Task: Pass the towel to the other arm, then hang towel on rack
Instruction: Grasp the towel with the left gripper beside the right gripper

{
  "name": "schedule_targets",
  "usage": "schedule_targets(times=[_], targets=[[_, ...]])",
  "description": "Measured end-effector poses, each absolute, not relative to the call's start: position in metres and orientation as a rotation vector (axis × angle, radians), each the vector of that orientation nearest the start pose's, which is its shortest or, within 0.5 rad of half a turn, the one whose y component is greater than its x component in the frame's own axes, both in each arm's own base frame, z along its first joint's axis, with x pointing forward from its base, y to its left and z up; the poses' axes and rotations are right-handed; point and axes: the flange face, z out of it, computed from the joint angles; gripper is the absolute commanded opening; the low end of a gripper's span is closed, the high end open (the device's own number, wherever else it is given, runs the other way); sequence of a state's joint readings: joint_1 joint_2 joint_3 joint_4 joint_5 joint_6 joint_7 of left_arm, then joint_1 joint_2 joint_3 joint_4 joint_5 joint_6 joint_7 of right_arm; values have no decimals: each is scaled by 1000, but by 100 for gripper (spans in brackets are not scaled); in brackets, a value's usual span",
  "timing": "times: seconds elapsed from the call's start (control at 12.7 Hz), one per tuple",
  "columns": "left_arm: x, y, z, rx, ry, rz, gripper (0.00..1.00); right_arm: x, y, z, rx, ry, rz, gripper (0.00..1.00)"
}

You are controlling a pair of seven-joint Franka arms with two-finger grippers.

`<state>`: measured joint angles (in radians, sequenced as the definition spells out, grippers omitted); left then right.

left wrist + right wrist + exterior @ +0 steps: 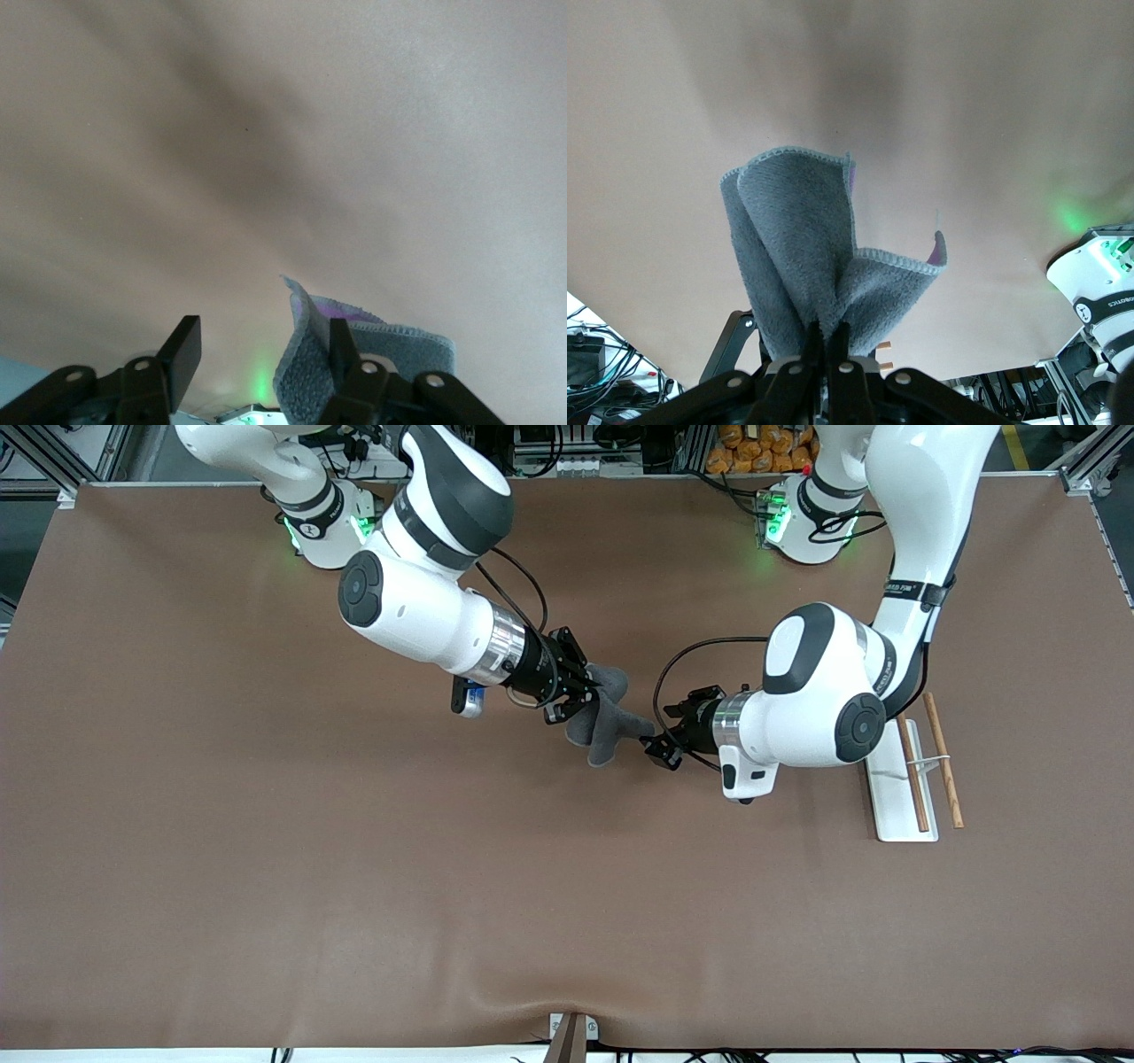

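R gripper (574, 701) pinches towel (607, 726) mid-air over table (266, 868) centre. L gripper (663, 742) spread, one finger on a fold. Risk: L shuts on thin edge, towel drops before rack (912, 779) nr L-arm end.

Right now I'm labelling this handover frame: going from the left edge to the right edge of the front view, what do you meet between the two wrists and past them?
right gripper → towel → left gripper → rack
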<state>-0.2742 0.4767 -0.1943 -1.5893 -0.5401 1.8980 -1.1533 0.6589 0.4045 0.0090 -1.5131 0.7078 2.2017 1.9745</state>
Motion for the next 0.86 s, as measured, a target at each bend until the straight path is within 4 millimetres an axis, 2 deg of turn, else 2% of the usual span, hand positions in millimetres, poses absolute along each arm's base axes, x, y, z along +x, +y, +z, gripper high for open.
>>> schedule_targets(times=[0.24,0.31,0.47,0.55,0.79,0.86], targets=[[592,-326,366,-2951,-1533,1000,41,542,455,468,-1777,1934,740,0],[593,-327,366,-2951,-1544,1018,32,542,455,468,-1777,1935,740,0],[596,-328,365,-2949,-1553,1028,6,542,454,468,-1777,1935,740,0],[597,-327,364,-2947,-1558,1030,0,542,454,468,-1777,1935,740,0],[604,-320,367,-2945,-1598,1049,0,542,454,468,-1777,1935,740,0],[607,-319,374,-2959,-1606,1042,0,542,454,468,-1776,1935,739,32]])
